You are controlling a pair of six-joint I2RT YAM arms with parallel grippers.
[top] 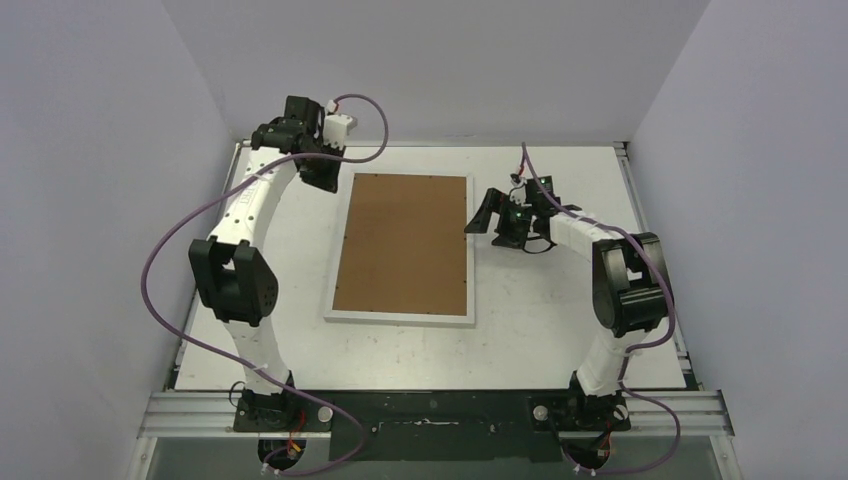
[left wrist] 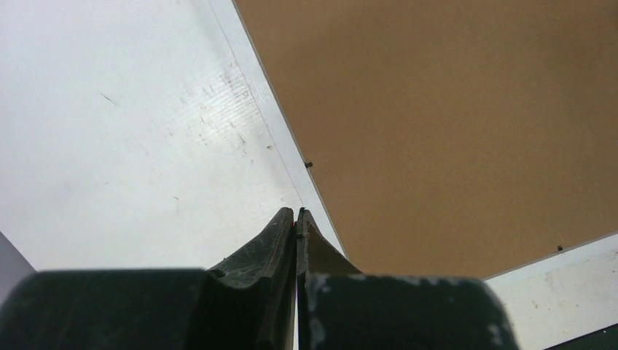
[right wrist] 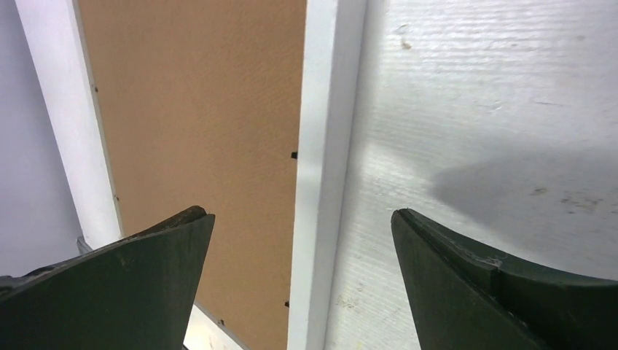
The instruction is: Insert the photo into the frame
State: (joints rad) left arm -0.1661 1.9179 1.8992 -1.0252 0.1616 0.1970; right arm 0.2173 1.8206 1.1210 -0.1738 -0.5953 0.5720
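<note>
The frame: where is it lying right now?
In the top view the frame lies flat mid-table, brown backing board up, with the left gripper near its far-left corner and the right gripper beside its right edge.

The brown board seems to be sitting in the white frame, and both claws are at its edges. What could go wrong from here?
The left gripper, shut, points at the rim of the frame; a nudge might slide the whole frame across the table. The right gripper hangs open at the opposite rim and could catch it, tilting the backing board. The photo is not visible, so whether it lies underneath cannot be told.
</note>
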